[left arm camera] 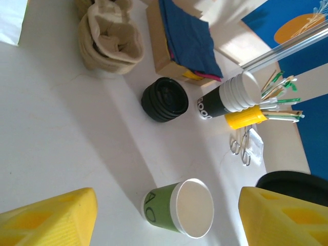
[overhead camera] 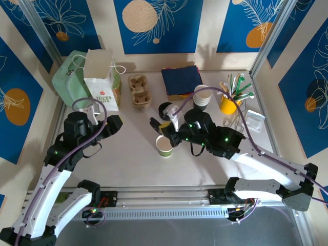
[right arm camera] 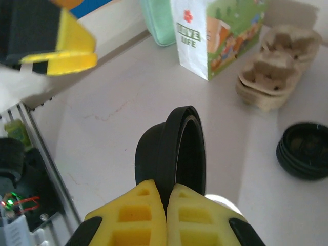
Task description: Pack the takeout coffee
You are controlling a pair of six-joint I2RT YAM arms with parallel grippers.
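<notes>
Overhead view of a pale tabletop (overhead camera: 128, 164). A lidless green paper cup (overhead camera: 164, 146) stands upright near the centre. Just behind it, the right gripper (overhead camera: 159, 125) pinches a black lid (overhead camera: 152, 122) in its fingers. The left gripper (overhead camera: 114, 124) points toward the cup from the left, well apart. A white paper bag (overhead camera: 101, 79) stands at the back.

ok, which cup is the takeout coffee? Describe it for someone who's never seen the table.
On the table, look to the middle. One paper cup stands upright alone by the right gripper pinching a black lid. It is green and single, unlike the stacked white-and-black cups at the back.
</notes>
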